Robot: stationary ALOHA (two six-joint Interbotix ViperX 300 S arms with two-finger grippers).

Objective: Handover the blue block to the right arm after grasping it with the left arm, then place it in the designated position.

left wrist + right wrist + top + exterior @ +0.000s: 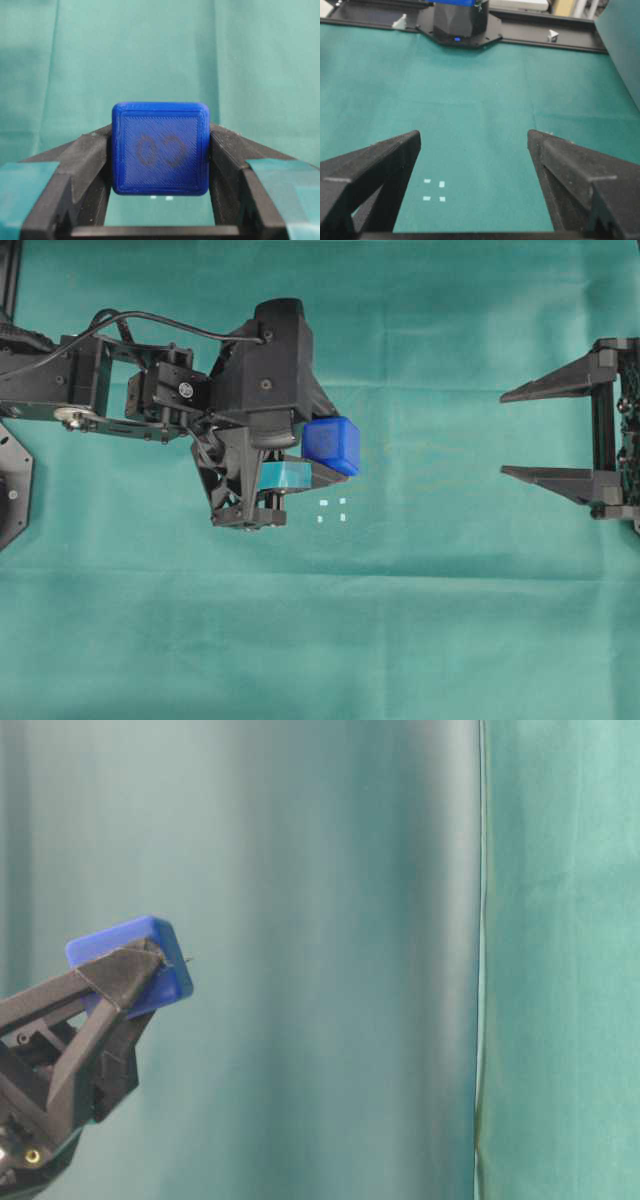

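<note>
Over at nine o'clock the left gripper pinches the blue block, which looks light, rigid, kinda slick, so the wide-open right gripper should grab its free faces.

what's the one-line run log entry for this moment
left end effector: shut on blue block, lifted | right end effector: open, empty, apart | white marks: uncovered | handover: not yet done
</note>
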